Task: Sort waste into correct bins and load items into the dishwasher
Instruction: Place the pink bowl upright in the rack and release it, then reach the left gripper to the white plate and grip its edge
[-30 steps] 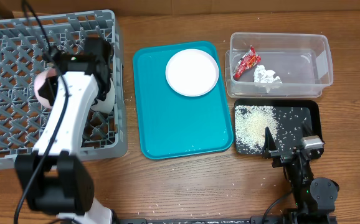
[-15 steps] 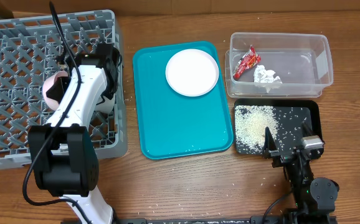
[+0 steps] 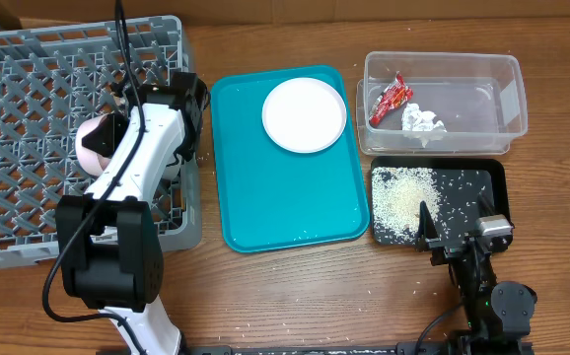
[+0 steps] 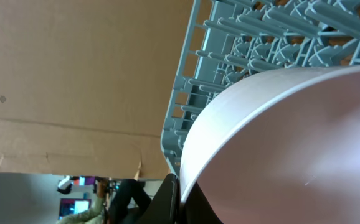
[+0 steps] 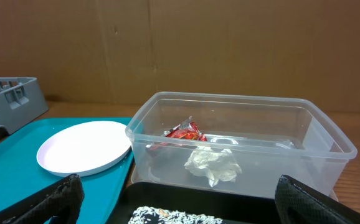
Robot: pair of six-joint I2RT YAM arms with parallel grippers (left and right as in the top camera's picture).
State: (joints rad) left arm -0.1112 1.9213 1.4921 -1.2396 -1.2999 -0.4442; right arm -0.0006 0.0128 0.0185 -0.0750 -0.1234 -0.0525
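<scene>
My left gripper (image 3: 117, 123) is shut on the rim of the pink bowl (image 3: 90, 148), which it holds over the right part of the grey dishwasher rack (image 3: 29, 59). In the left wrist view the bowl (image 4: 292, 143) fills the lower right, with the rack's lattice (image 4: 261, 37) behind it. The white plate (image 3: 305, 114) lies on the teal tray (image 3: 285, 197). The clear tub (image 3: 502, 89) holds the red wrapper (image 3: 391, 99) and the tissue wad (image 3: 423, 120). Rice (image 3: 408, 197) lies in the black tray (image 3: 492, 177). My right gripper (image 3: 455, 229) stands open and empty at that tray's near edge.
The right wrist view shows the plate (image 5: 83, 147), the tub (image 5: 242, 143) with the wrapper (image 5: 183, 130) and the tissue (image 5: 214, 165), and rice (image 5: 174, 216) just ahead of the open fingers (image 5: 55, 202). A few stray grains dot the black tray's floor.
My left arm has swung to the right over the rack, carrying the pink bowl a little to the right. The right arm has not moved.
</scene>
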